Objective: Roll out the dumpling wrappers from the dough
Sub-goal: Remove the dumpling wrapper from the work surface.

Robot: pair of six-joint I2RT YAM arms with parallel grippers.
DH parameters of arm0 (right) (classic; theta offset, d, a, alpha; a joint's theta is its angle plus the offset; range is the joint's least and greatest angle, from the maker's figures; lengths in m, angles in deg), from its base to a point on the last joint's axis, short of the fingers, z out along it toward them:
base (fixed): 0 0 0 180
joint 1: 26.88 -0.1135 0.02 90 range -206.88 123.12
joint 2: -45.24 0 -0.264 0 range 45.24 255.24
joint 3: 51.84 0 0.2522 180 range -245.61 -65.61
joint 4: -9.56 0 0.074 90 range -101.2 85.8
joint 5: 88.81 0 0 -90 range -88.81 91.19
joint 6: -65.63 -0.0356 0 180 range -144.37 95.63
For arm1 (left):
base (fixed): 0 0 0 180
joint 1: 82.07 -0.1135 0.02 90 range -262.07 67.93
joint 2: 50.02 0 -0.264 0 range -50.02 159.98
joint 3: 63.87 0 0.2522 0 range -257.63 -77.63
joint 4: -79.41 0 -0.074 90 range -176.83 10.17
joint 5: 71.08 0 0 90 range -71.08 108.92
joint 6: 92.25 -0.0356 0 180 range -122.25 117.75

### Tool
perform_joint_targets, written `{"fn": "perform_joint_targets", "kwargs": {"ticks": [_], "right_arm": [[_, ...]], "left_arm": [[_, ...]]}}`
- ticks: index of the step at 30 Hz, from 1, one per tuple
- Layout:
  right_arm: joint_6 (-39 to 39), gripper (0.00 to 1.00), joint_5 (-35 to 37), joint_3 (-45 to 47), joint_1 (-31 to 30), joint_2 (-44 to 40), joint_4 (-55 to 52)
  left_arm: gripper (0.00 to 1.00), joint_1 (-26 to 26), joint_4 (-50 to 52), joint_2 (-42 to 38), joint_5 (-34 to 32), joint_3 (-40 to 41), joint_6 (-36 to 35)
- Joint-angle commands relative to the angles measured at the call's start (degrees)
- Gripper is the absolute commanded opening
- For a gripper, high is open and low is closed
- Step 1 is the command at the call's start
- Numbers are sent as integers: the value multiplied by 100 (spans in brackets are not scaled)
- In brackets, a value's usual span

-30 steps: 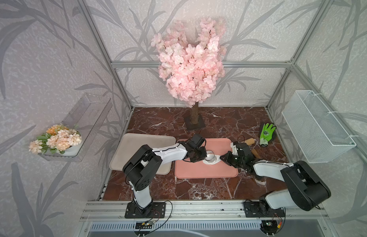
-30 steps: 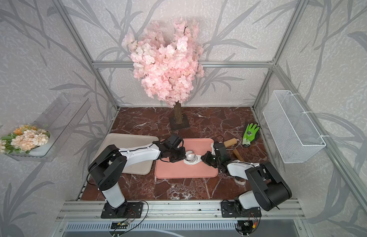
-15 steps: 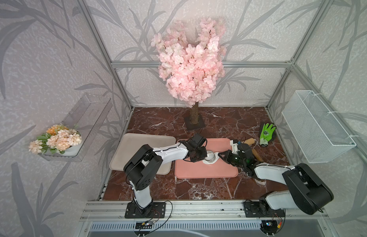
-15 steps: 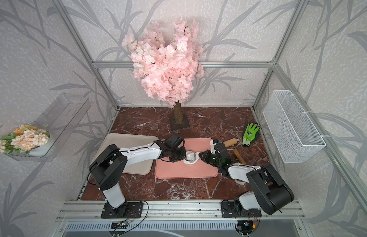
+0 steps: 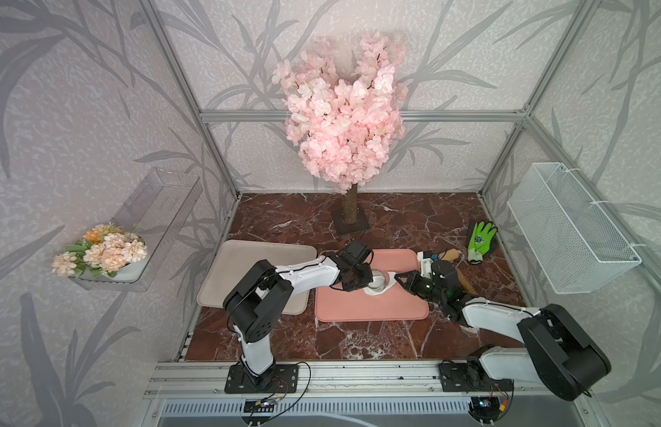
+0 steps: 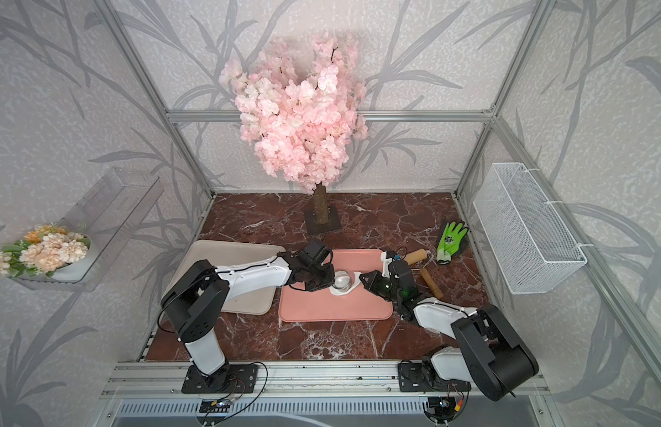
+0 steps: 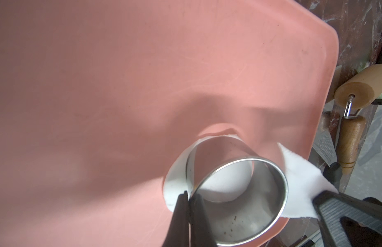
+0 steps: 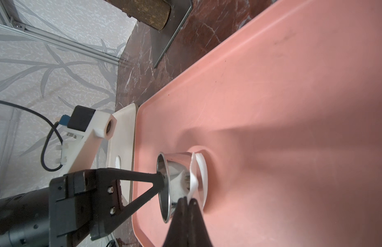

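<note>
Left end effector [image 7: 190, 193]: clamped on the wall of the shiny round metal ring cutter [image 7: 245, 222], at its 9 o'clock. Right end effector [image 8: 188, 199]: pinching the thin white dough sheet [image 7: 299, 177] at 3 o'clock, mid pink rectangular tray [image 7: 121, 85]. Press cutter flat; peel trim outward slowly.

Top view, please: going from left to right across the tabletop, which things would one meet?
Beige tray → pink tray → wooden rolling pin → green glove.
</note>
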Motion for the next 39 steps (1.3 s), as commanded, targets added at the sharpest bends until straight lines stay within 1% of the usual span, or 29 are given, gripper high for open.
{"fn": "perform_joint_targets", "kwargs": {"ticks": [1,8,13,18,23,30,34,35,39], "right_arm": [[-71,0,118,192,-38,-320,201],[-95,0,253,463,-301,-913,-178],[-153,0,412,541,-633,-1079,-253],[-95,0,536,538,-941,-1146,-50],[-136,0,548,528,-990,-1111,403],[-74,0,395,246,-1155,-869,685],[-194,0,347,270,-1204,-692,1075],[-213,0,330,275,-1211,-656,1317],[-277,0,294,223,-1237,-570,1505]], "left_arm": [[0,-1,272,98,-203,-107,86],[0,-2,79,136,-147,-136,292],[0,-2,-55,148,-99,-169,416],[0,-2,-139,149,13,-119,470],[0,2,-170,148,35,-96,429],[0,0,-140,225,93,-98,313],[0,-3,-146,277,147,-94,281],[0,-3,-152,282,151,-85,278],[0,-11,-186,271,205,-48,253]]}}
